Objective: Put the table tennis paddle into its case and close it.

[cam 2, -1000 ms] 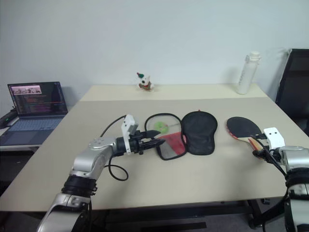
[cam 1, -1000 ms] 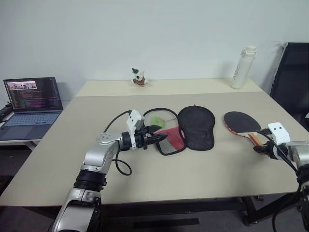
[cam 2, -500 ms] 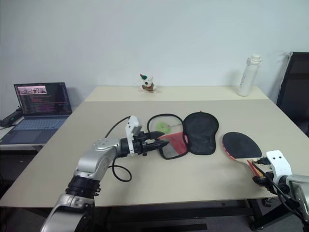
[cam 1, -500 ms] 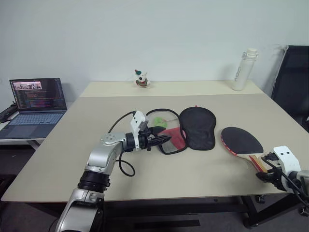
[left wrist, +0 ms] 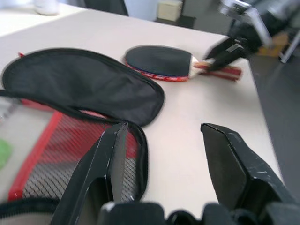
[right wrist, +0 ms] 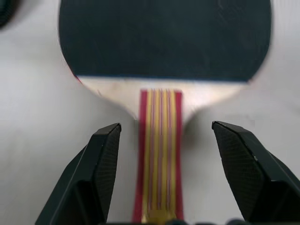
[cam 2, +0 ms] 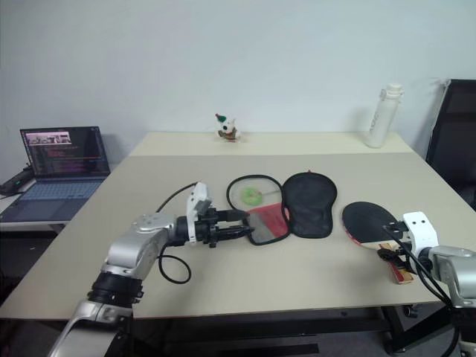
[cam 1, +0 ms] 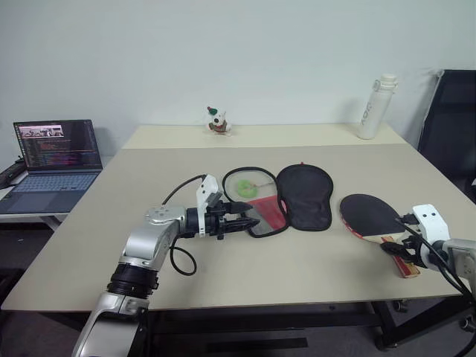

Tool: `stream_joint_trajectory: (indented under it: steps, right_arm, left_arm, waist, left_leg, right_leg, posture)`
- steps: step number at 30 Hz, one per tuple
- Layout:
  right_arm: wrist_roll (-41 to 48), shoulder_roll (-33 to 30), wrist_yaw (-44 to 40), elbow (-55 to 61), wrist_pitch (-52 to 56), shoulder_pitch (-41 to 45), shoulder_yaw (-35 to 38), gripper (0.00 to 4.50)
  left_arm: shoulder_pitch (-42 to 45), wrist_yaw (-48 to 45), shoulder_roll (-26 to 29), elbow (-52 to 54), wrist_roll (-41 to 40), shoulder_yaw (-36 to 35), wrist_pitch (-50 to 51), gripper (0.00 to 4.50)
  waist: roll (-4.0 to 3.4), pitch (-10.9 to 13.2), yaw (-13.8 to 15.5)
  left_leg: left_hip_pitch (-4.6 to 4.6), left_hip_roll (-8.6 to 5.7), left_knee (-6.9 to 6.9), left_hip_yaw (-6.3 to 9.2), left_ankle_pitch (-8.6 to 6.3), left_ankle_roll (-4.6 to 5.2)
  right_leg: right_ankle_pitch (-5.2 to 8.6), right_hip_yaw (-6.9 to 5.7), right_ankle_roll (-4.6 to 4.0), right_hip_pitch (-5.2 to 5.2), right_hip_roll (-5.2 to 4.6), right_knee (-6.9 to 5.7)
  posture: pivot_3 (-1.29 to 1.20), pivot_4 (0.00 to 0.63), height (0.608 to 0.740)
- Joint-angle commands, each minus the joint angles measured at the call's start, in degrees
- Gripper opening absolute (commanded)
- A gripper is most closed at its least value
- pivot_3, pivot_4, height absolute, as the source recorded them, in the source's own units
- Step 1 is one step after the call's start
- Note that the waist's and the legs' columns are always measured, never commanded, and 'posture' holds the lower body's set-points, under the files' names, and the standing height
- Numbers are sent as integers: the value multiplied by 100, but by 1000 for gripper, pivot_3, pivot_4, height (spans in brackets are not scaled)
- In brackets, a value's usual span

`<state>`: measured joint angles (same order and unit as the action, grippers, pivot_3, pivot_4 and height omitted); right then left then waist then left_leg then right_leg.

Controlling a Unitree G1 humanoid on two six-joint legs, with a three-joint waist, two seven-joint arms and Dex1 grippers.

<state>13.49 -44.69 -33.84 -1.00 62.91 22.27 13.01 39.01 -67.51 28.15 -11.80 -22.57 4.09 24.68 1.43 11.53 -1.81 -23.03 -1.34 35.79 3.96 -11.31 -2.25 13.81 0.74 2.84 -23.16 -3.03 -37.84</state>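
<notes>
Nearest me, my right gripper (right wrist: 161, 176) hangs over the handle of the table tennis paddle (cam 1: 372, 216), which lies flat near the right front edge of the table (cam 1: 186, 275), black face up and handle toward me. I read that placement as a set-up for a handle grasp: the jaws stand wide apart, one on each side of the handle, pinching nothing.

A little further in, my left gripper (cam 1: 248, 221) reaches sideways to the near edge of the case (cam 1: 279, 197). Its jaws are also parted; one finger (left wrist: 105, 161) sits over the mesh-and-red half, but I cannot tell whether it touches the fabric. I judge it is there to steady the case for loading.

The case lies unzipped and spread open mid-table, just to the left of the paddle.

Beyond stand a small toy (cam 1: 216, 120) and a white bottle (cam 1: 374, 105).
</notes>
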Motion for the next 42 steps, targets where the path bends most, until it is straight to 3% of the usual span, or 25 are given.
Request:
stream_joint_trajectory:
  steps: [1, 15, 18, 23, 24, 33, 42]
  right_arm:
    - [-46, -102, -81, -316, -351, 245, -185, 3391]
    - [-7, 26, -13, -532, -219, 203, -362, 3391]
    - [-22, 107, 89, -601, -258, 233, -328, 2778]
    - [-83, 197, 330, -778, -387, 388, -200, 1180]
    - [-107, 174, 359, -828, -452, 460, -187, 1107]
    - [61, -98, 508, -1194, -545, 1958, 152, 1107]
    - [112, 1264, 1041, -1400, -587, 2925, -233, 1107]
  left_arm:
    - [238, -311, 150, 482, -428, -207, 221, 2704]
    - [253, -210, 377, 962, -492, -133, 394, 2704]
    - [279, -164, 377, 944, -480, -128, 388, 2704]
    - [290, -110, 364, 941, -466, -118, 380, 2704]
    - [286, -89, 361, 943, -468, -126, 388, 2704]
    - [150, 6, 454, 1059, -511, -152, 474, 2704]
    - [129, 88, 415, 1067, -496, -114, 482, 2704]
  waist:
    - [3, 1, 0]
    - [16, -3, -21]
    - [17, -4, -21]
    - [28, -11, -21]
    - [29, -11, -21]
    - [8, 6, -25]
    - [9, 6, -35]
  left_leg:
    - [-1, 1, 1, 0, 0, 0]
    - [3, 3, 2, -9, -3, 5]
    - [4, 4, 2, -8, -3, 5]
    - [4, 4, 8, -9, -3, 5]
    - [4, 3, 9, -11, -3, 6]
    - [-2, 3, 7, -31, -3, 12]
    - [-3, 8, -10, -27, -8, 17]
  right_leg:
    - [0, 0, 0, 0, 0, 1]
    - [-2, 9, 2, 1, 2, 3]
    - [-2, 8, 2, 1, 3, 2]
    - [-4, 10, 4, 3, 2, 2]
    - [-5, 12, 7, 4, 2, 3]
    - [-15, 26, 5, -12, 0, 6]
    - [-12, 23, 1, -15, 6, 18]
  posture:
    - [0, 150, 740]
    - [0, 150, 740]
    - [0, 150, 740]
    - [0, 150, 740]
    - [0, 150, 740]
    - [0, 150, 740]
    - [0, 150, 740]
